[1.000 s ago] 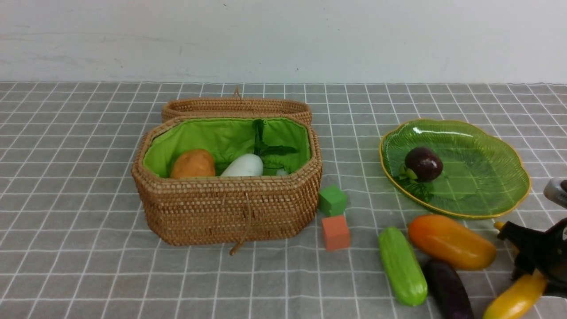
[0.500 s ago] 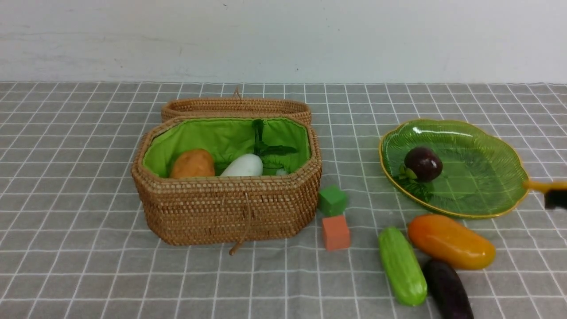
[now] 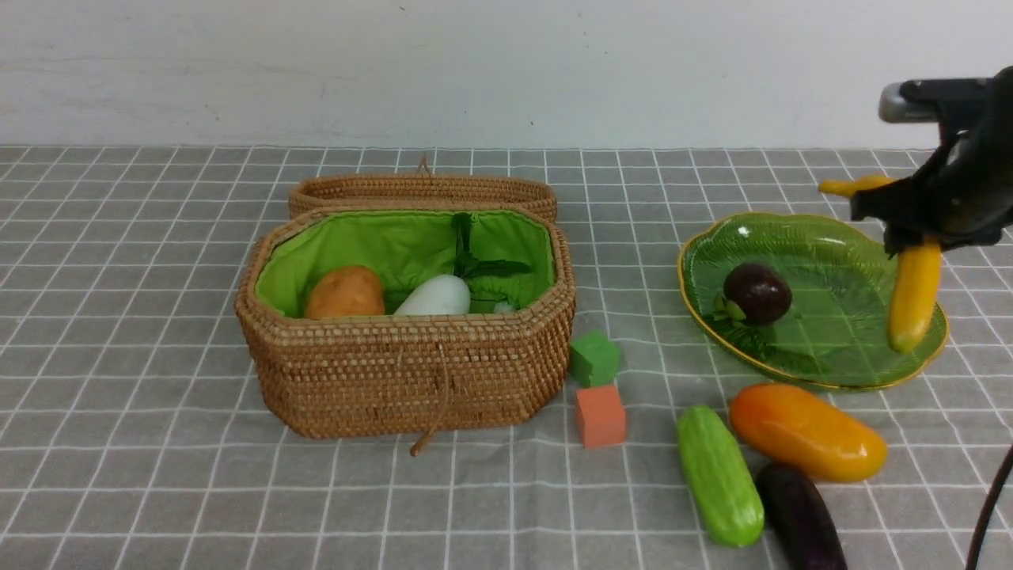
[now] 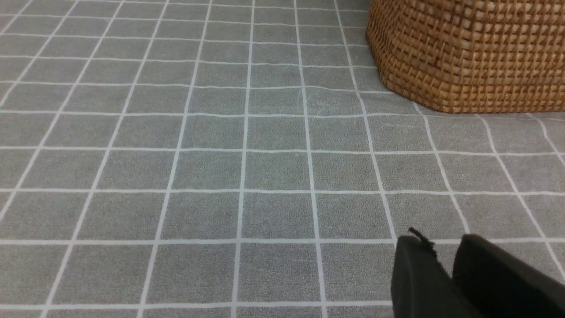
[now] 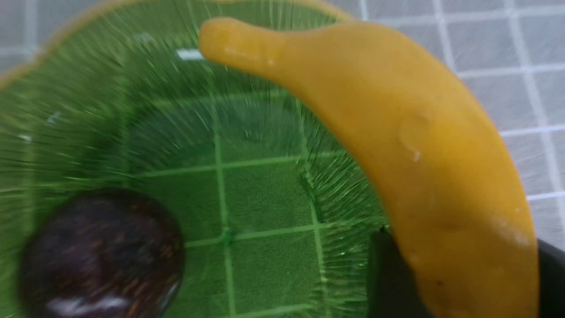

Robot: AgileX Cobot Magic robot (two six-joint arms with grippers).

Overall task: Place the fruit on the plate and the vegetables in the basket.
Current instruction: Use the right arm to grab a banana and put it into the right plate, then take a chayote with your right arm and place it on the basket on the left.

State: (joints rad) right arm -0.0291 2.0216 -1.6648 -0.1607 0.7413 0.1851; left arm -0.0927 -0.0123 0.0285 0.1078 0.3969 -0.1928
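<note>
My right gripper (image 3: 922, 229) is clamped on the long curved yellow banana (image 3: 914, 293), gripping it around its middle with a black jaw on either side, and holds it in the air above the wide translucent green glass plate (image 3: 839, 348). In the front view the banana's long axis hangs nearly upright, stem up past the jaws and blunt tip down, just over the plate's right rim. The wrist view shows part of its body over green glass and part over the grey checked cloth (image 3: 158, 475) beyond the rim. So the plate's open middle lies to my left of the banana, between it and the round dark-purple mangosteen (image 3: 757, 293) resting on the plate's left half. I judge the move ahead needs a small shift left, then a descent, since a steep banana let go at the rim could tip outward. My left gripper (image 4: 443, 260) sits low over the cloth with its fingers together and nothing between them, near the tan woven rattan basket (image 3: 411, 380), well away from the plate, so the right arm is plainly the nearer one.
</note>
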